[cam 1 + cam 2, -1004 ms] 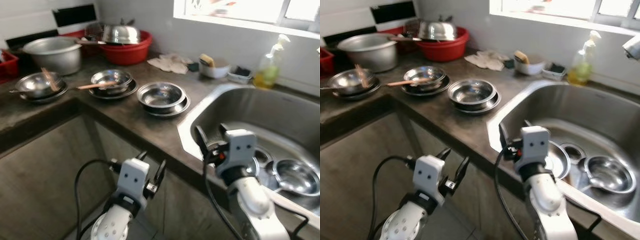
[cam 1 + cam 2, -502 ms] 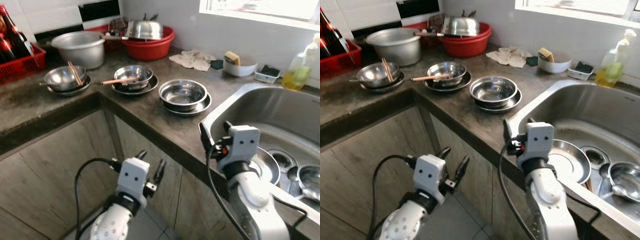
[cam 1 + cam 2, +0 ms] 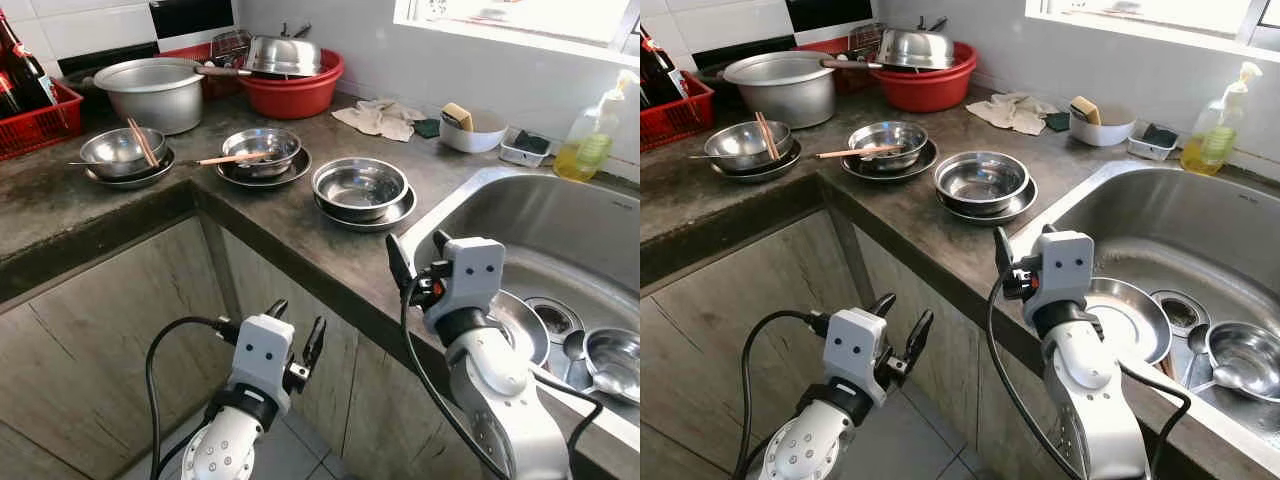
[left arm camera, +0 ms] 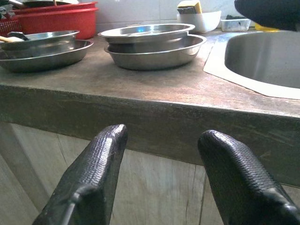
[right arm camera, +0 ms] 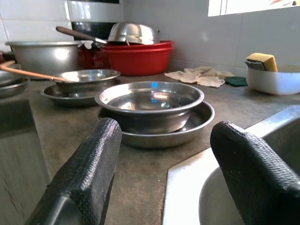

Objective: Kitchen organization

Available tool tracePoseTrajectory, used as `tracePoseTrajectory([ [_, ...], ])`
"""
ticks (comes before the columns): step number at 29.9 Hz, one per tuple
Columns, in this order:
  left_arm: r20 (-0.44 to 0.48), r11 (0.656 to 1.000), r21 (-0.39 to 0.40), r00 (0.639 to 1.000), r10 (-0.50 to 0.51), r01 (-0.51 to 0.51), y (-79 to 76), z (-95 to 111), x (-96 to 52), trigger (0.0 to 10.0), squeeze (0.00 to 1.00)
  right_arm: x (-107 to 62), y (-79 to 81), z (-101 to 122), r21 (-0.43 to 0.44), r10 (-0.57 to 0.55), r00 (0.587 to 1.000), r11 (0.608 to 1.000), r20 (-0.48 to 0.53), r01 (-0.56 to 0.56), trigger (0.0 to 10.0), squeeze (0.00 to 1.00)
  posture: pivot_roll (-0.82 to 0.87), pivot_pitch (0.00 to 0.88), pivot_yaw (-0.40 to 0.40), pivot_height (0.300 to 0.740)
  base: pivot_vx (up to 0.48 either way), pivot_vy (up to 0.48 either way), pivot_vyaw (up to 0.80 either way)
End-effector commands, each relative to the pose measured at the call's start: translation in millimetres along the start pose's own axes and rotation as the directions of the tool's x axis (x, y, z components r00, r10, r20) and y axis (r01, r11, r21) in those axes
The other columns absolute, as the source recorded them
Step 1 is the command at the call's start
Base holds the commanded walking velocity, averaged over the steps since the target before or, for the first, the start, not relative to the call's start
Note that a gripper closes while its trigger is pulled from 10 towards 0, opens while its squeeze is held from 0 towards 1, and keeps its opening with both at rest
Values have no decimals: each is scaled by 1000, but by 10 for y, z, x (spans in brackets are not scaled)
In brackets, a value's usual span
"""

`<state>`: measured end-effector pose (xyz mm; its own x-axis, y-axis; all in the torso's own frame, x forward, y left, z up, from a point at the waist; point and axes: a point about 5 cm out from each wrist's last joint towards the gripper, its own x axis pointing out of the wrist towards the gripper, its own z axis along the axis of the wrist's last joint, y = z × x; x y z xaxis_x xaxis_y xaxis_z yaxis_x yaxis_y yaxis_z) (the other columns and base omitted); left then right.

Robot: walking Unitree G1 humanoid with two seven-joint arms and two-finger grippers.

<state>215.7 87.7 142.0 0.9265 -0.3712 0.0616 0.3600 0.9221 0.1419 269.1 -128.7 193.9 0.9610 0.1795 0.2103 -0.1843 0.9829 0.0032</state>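
Kitchen organization, early stage. Nearest the camera, the left gripper (image 3: 296, 338) is hanging below the edge of the dark grey stone countertop (image 3: 300, 235), in front of the pale wood cabinet door (image 3: 120, 340); its two black fingers are standing apart and holding nothing. The right gripper (image 3: 418, 262) is hovering at counter height over the near corner of the stainless steel sink (image 3: 560, 225), fingers likewise spread wide and empty.

Inside the sink, a flat steel plate (image 3: 1132, 318) and a small steel bowl with a spoon (image 3: 1246, 360) are lying unwashed. Just beyond the right gripper, a steel bowl nested in a steel plate (image 3: 361, 191) is sitting on the counter. Further left, a second bowl-and-plate set with wooden chopsticks (image 3: 262, 155) and a third set holding chopsticks (image 3: 126, 155) are waiting.

At the back, a large aluminium pot (image 3: 157, 93), a red plastic basin holding a steel bowl (image 3: 294, 80), a crumpled white cloth (image 3: 381, 117), a white bowl with a yellow sponge (image 3: 466, 128) and a yellow soap bottle (image 3: 584, 143) are standing along the wall.

Judging from the layout, nothing appears sorted yet; all the dishes remain to be gathered.
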Motion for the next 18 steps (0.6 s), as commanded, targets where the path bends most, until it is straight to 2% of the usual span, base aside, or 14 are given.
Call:
tracePoseTrajectory([
  [1,-6,1000,7,1000,6,-6,0,-7,-4,10000,0,20,33,2,-9,22,1000,1000,7,-22,10000,0,153,71,-37,740,0,0,600],
  [4,-2,1000,8,1000,7,-7,1,-2,0,10000,0,30,47,-10,-3,24,1000,1000,2,-24,10000,0,152,66,-37,740,0,0,800],
  [18,-14,1000,-11,1000,11,-11,15,-33,-10,10000,0,77,-61,10,-4,-28,999,1000,15,28,10000,0,149,55,-32,740,0,24,0],
])
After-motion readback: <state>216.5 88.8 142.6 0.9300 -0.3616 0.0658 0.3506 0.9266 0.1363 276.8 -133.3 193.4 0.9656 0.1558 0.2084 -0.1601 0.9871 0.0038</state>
